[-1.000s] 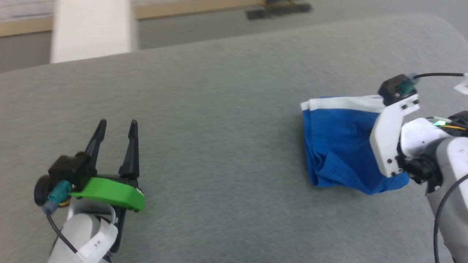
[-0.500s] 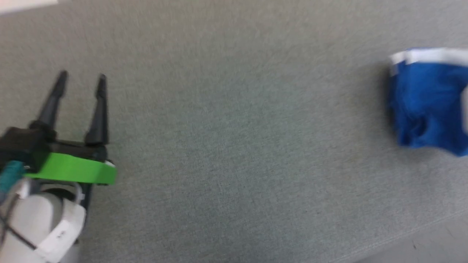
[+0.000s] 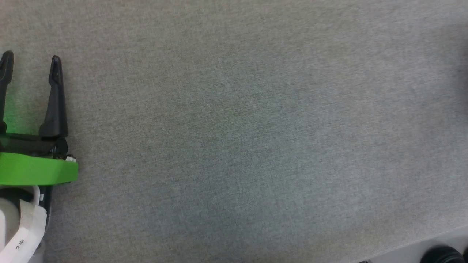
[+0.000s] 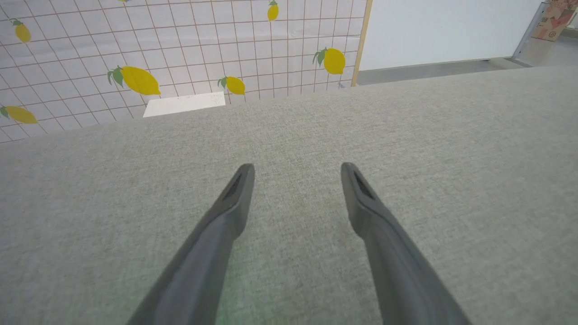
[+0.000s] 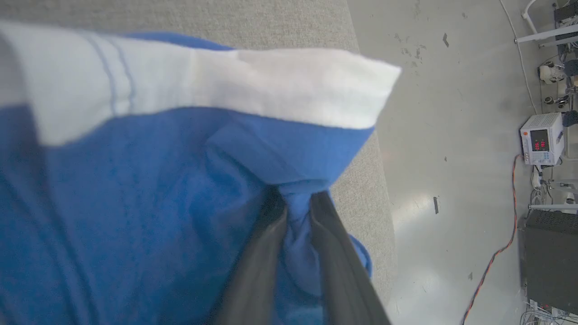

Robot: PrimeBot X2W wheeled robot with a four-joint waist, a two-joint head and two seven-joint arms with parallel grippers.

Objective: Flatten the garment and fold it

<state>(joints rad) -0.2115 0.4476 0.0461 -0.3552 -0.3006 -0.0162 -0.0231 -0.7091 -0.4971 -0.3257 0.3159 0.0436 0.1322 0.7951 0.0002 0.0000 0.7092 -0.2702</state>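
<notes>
Both fingers of the right pincer (image 5: 295, 198) are drawn close together, clamping a bunched fold of the garment (image 5: 135, 189) between them. The cloth is royal blue and soft, creased into loose folds that spread out from the pinch. A broad white band (image 5: 235, 85) with faint stitch lines runs along its upper edge and ends in a blunt corner. The garment sits at the edge of the grey woven surface (image 5: 271, 18), and beyond that edge is a pale floor (image 5: 451, 135) with a white meter box (image 5: 542, 140) and trailing cables.

The left pincer (image 3: 31, 60) is spread wide and holds nothing, its fingers (image 4: 226, 216) poised over bare grey surface (image 4: 451, 158). A green housing (image 3: 36, 171) sits behind them. Past the far edge of the surface is a tiled wall with lemon prints (image 4: 135, 45).
</notes>
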